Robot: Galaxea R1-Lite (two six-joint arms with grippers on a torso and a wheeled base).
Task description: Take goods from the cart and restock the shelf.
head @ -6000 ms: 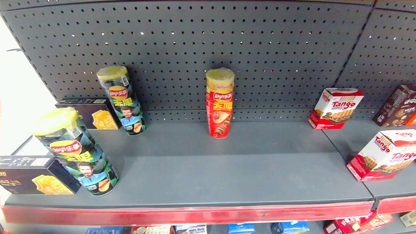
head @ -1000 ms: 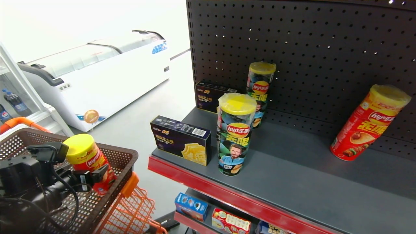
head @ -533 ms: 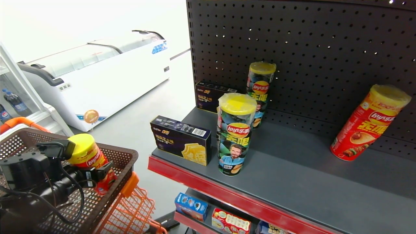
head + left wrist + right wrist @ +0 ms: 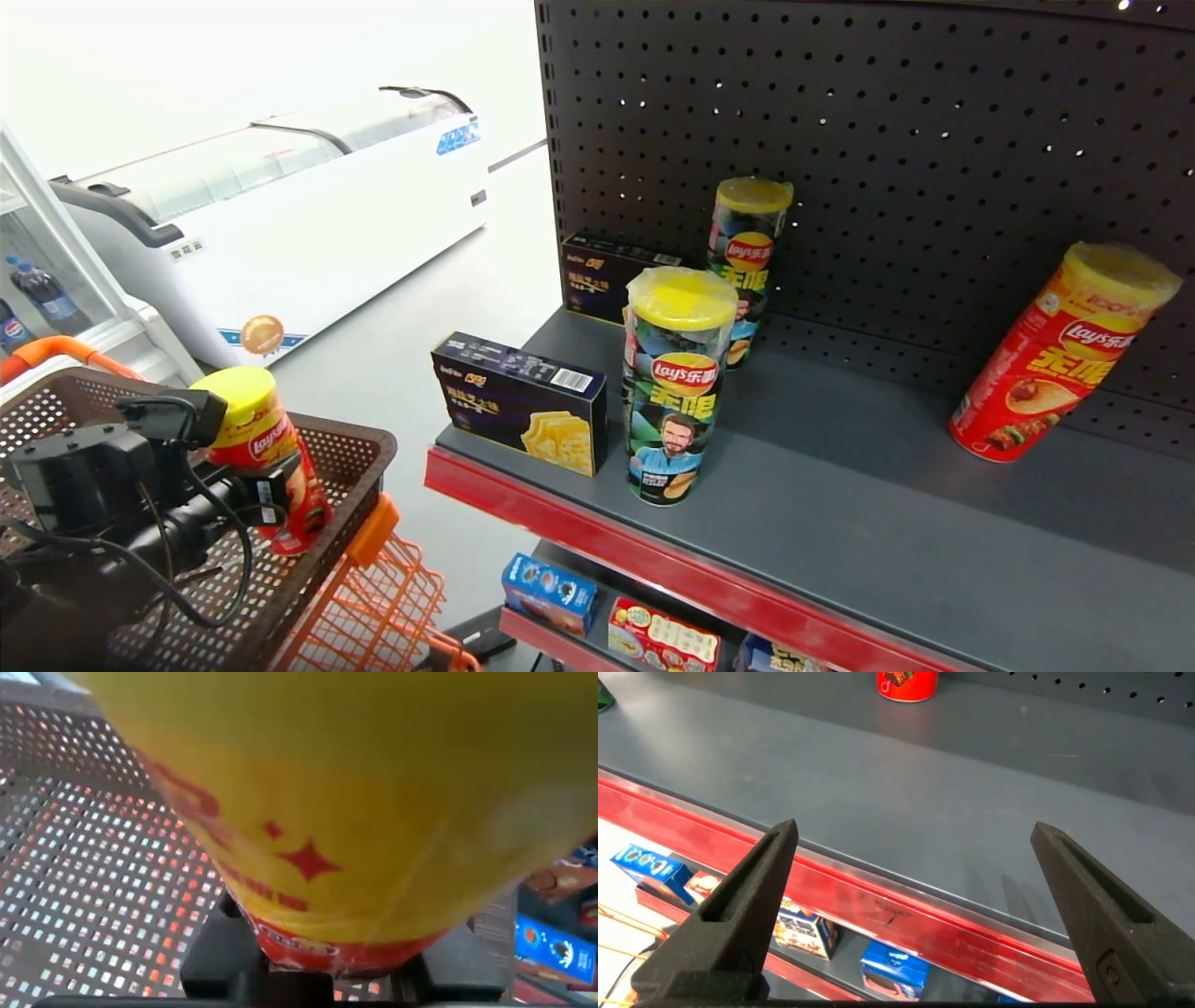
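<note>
A: Head view, store aisle: where is the chip canister point(image 4: 266, 446)?
B: Pinched across its upper body by the left gripper point(image 4: 241, 446), near upright with a slight lean, at the brown cart basket point(image 4: 359, 467) and well apart from the shelf point(image 4: 840, 495).
A: And the right gripper point(image 4: 915, 859)?
B: Spread wide, holding nothing, above the front of the shelf.
A: How should the canister handle?
B: Likely light: a stiff tube with a slick wrapper, which a hard squeeze could dent. A hold round the body, below the yellow lid point(image 4: 233, 387), looks safest.
</note>
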